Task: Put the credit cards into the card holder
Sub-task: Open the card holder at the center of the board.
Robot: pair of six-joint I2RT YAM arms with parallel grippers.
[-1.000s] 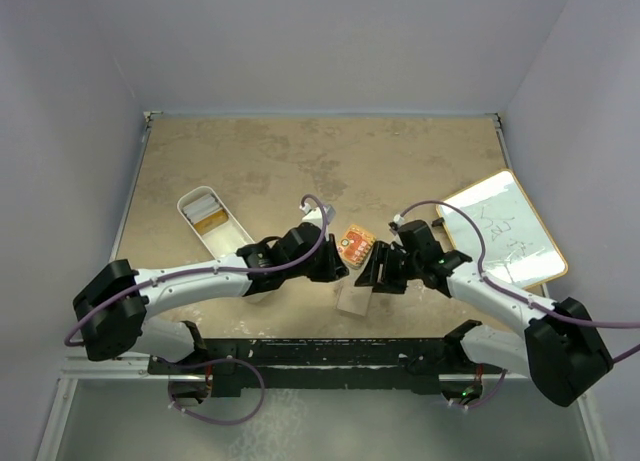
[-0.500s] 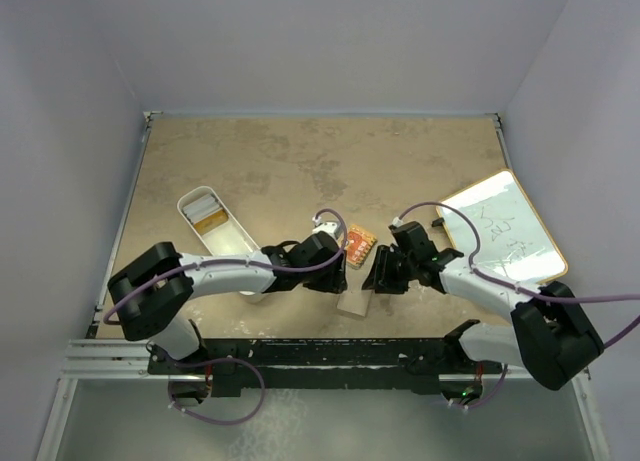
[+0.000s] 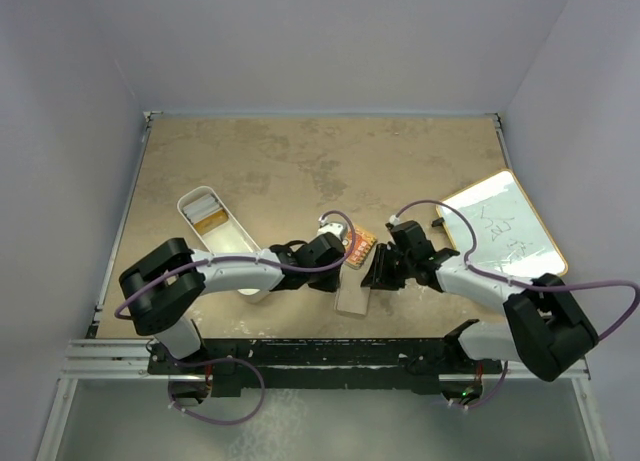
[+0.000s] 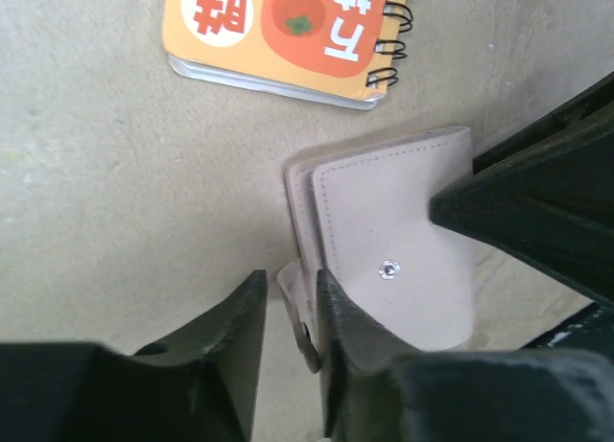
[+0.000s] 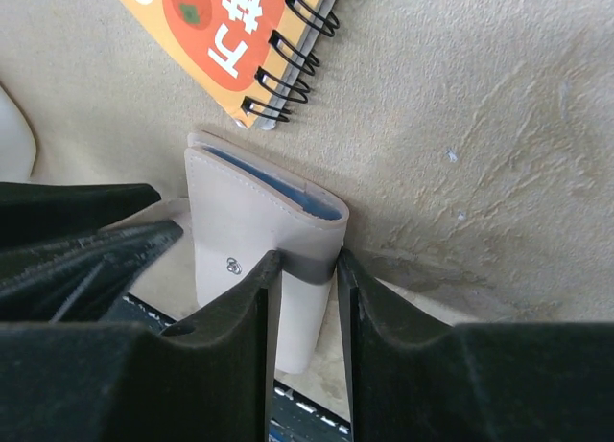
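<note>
While no card shows inside it, the small beige leather-like folding card holder (image 4: 393, 260) lies folded, snap undone. Right gripper (image 5: 305, 269): jaws narrow, clamping its edge. Left gripper (image 4: 288, 281): jaws narrow astride the snap tab (image 4: 299, 313); whether they grip it, cannot tell. Thin grey and orange-gold credit cards (image 3: 205, 213) seemingly wait in the white oblong plastic bin (image 3: 228, 243), close together. Judgement: opening and all insertions remain.

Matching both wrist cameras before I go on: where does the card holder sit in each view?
Top external: card holder at low centre, pale against the table.
Left wrist: centre-right, with its snap stud facing the camera.
Right wrist: centre-left, with blue lining showing along its top edge.
Shared landmark: the orange spiral notebook, which lies just beyond the holder in all three views.
</note>
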